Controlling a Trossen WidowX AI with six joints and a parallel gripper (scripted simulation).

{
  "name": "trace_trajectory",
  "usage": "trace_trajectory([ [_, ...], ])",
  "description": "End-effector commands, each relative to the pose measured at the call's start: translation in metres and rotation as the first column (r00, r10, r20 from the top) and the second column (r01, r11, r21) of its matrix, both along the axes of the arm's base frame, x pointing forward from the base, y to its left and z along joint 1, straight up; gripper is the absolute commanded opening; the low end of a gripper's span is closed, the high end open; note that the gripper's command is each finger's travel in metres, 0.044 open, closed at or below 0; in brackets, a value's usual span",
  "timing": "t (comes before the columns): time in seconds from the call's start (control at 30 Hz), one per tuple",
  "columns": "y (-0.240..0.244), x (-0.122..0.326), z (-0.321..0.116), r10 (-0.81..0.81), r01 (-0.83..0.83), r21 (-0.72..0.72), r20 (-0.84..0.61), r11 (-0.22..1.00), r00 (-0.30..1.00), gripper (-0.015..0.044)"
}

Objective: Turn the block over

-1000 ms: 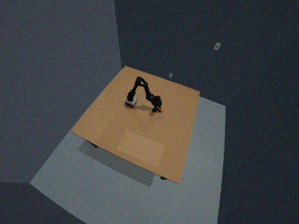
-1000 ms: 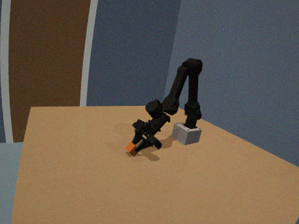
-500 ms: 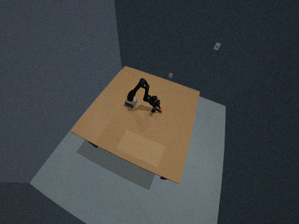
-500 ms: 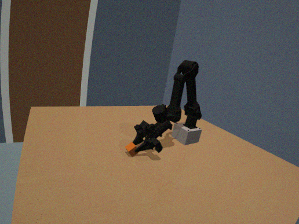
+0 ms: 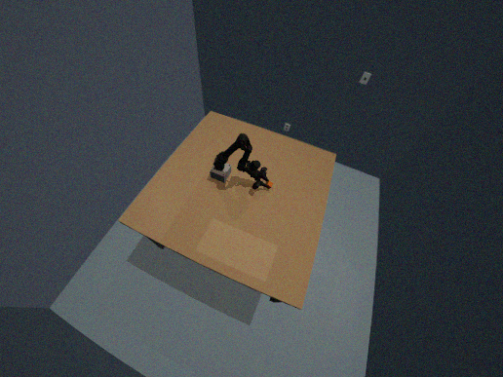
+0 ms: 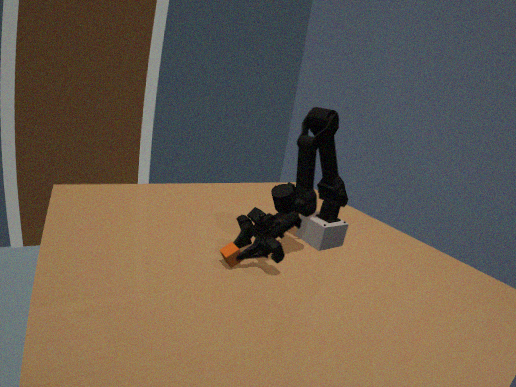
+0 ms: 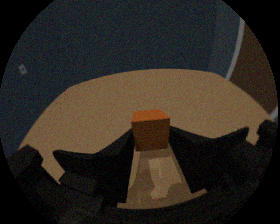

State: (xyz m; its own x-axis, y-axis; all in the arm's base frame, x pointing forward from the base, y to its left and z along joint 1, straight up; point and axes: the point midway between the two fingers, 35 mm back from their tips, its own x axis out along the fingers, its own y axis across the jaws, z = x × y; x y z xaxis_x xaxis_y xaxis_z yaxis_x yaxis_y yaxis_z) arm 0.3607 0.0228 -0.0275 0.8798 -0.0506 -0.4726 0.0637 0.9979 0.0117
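Observation:
The orange block (image 5: 270, 184) (image 6: 229, 254) (image 7: 151, 133) is between the fingertips of my gripper (image 5: 268, 184) (image 6: 237, 252) (image 7: 149, 130), which is shut on it. The gripper reaches out at a low slant, and the block is tilted in the exterior view. The block is close above the wooden table (image 5: 175, 203) (image 6: 125, 323) (image 7: 105, 107); I cannot tell whether its lowest edge touches. In the wrist view one darker face points toward the camera and a brighter face is on top. No mark can be made out on the faces in view.
The grey arm base (image 5: 220, 173) (image 6: 322, 234) stands on the table behind the gripper. A brighter lit patch (image 5: 239, 248) lies on the table top in the top view. The table's right edge (image 5: 322, 227) is beyond the block in that view.

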Motion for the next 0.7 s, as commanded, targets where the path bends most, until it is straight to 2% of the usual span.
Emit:
trace_trajectory([
  [0.0, -0.0004, -0.0005, 0.0012, 0.000, 0.001, -0.006, 0.007, 1.000, 1.000, 0.0000],
  [0.3, -0.0004, -0.0005, 0.0012, 0.000, 0.001, -0.006, 0.007, 1.000, 1.000, 0.0000],
  [0.67, -0.0004, -0.0005, 0.0012, 0.000, 0.001, -0.006, 0.007, 1.000, 1.000, 0.0289],
])
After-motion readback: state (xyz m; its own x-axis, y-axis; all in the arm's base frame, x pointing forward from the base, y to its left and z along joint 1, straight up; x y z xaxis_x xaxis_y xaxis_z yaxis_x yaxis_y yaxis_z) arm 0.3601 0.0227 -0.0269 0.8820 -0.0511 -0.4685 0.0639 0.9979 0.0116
